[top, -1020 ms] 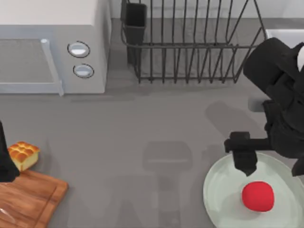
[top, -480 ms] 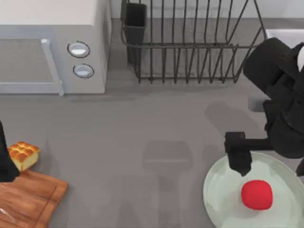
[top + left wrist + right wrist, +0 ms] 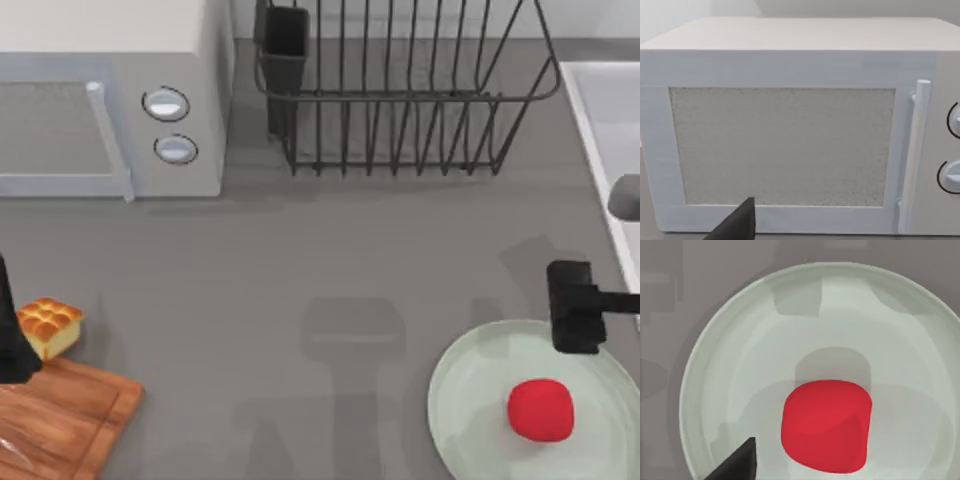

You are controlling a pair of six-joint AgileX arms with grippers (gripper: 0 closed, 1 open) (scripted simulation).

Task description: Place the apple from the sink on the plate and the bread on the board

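apple (image 3: 541, 410) rests on the plate (image 3: 470, 375), cut off near right in the top view; right gripper (image 3: 574, 307) hangs above its far rim, its fingers' state untellable. bread (image 3: 48, 327) touches the board's (image 3: 60, 420) far-left edge, left arm beside it. left wrist view faces a microwave (image 3: 790, 130). right wrist view: apple (image 3: 826, 426) on plate (image 3: 740, 340).

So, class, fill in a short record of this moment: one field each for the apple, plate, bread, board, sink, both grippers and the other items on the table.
apple: lying on the plate, free of any gripper
plate: near edge, right side of the table
bread: on the table at the far corner of the board, not on it
board: near left corner
sink: far right edge
right gripper: above the plate's far rim
left gripper: left edge, beside the bread
microwave: far left
dish rack: far centre
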